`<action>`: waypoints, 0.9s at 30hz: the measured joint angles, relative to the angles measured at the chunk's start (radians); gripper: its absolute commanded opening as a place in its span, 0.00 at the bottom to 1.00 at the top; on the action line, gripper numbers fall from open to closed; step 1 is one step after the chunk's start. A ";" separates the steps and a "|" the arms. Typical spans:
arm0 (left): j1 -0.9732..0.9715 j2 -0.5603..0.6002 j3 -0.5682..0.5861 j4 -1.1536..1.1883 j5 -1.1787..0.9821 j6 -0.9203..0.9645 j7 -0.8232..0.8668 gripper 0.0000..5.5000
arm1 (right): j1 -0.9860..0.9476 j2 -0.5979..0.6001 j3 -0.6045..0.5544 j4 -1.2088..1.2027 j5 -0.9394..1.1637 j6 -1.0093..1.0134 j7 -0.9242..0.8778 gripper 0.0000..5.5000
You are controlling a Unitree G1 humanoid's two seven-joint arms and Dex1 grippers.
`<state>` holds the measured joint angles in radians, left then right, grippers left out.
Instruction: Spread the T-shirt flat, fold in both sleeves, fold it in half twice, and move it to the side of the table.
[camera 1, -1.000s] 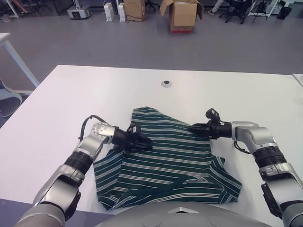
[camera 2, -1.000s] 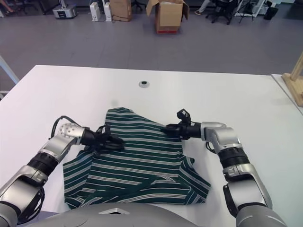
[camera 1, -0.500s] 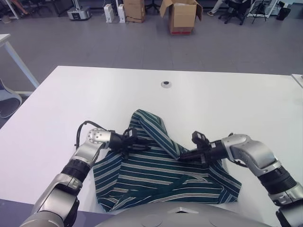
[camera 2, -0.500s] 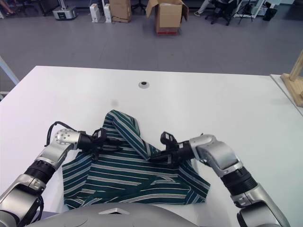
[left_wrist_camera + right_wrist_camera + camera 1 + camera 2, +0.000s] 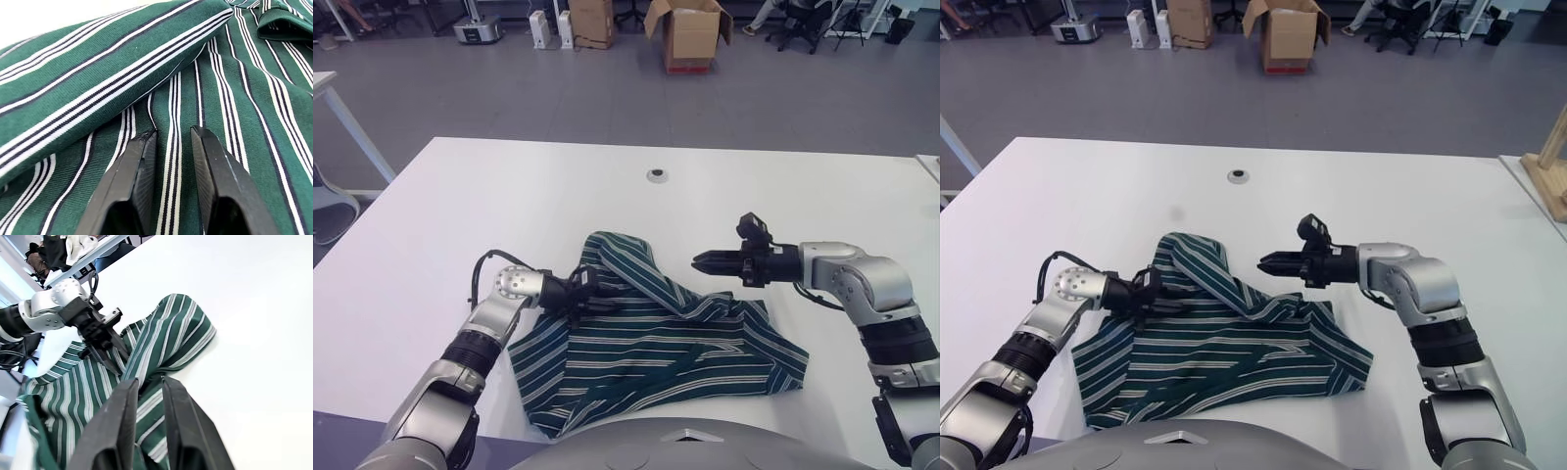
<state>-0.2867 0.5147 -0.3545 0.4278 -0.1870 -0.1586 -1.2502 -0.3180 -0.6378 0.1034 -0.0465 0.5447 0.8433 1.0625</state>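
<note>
A green T-shirt (image 5: 656,343) with white stripes lies rumpled on the white table (image 5: 460,196) near its front edge, its far part bunched into a fold (image 5: 622,250). My left gripper (image 5: 597,297) rests on the shirt's left side. In the left wrist view its fingers (image 5: 139,156) stand a little apart, open, with flat cloth (image 5: 146,58) under them. My right gripper (image 5: 698,261) hovers just above the table beside the shirt's far right edge, pointing left. Its fingers (image 5: 129,396) are open by a narrow gap and hold nothing.
A small round black cap (image 5: 656,174) sits in the table farther back. Bare table lies left, right and behind the shirt. A wooden frame (image 5: 1552,166) stands past the table's right edge. Cardboard boxes (image 5: 690,29) stand on the floor beyond.
My right gripper pulled the shirt's far right part toward me, let it go and moved back out past the cloth. The far edge now lies bunched. My left gripper stayed on the shirt.
</note>
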 measured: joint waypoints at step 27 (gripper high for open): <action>0.003 -0.034 0.014 0.022 0.003 -0.013 0.012 0.23 | 0.058 0.136 0.134 0.076 -0.115 -0.085 -0.088 0.10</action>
<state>-0.2841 0.4808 -0.3407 0.4496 -0.1843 -0.1717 -1.2383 -0.2596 -0.5016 0.2373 0.0291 0.4293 0.7584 0.9742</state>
